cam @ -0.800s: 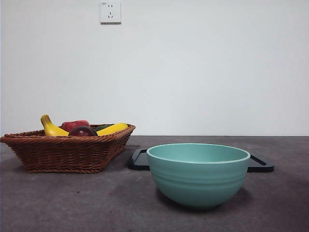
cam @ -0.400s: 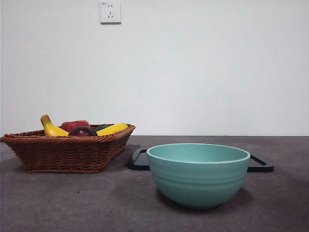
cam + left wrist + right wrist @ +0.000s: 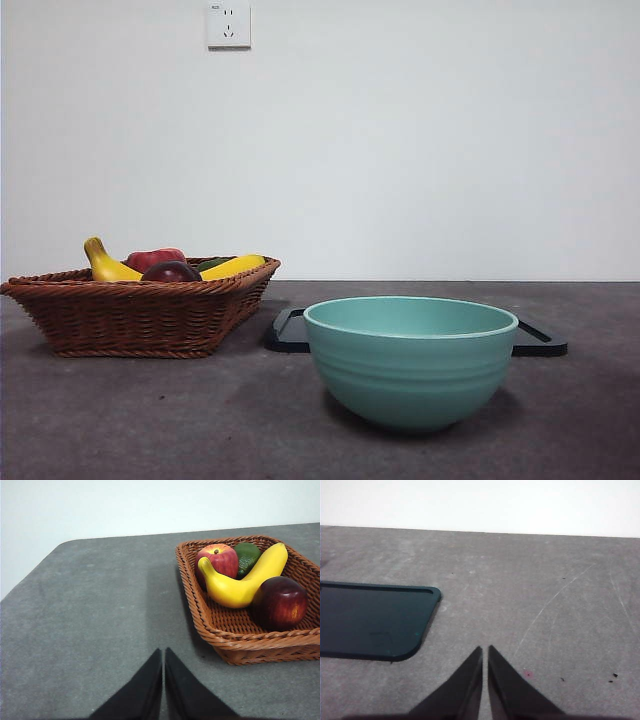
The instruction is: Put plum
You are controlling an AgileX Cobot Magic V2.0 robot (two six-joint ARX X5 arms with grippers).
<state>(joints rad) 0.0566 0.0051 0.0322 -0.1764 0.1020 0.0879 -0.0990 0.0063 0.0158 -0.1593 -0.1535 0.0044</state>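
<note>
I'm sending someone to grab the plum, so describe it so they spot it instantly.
Find the brown wicker basket on the grey table. The plum lies inside it, against the banana. It is the darkest fruit, glossy maroon-purple, unlike the brighter red apple and the green fruit.

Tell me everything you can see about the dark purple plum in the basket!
The plum is round, smooth and shiny, very dark maroon-purple with a few lighter reddish streaks. It sits whole in the brown woven basket, near one corner, touching the yellow banana beside it. From the front only its top peeks above the basket rim. No gripper touches it.
</note>
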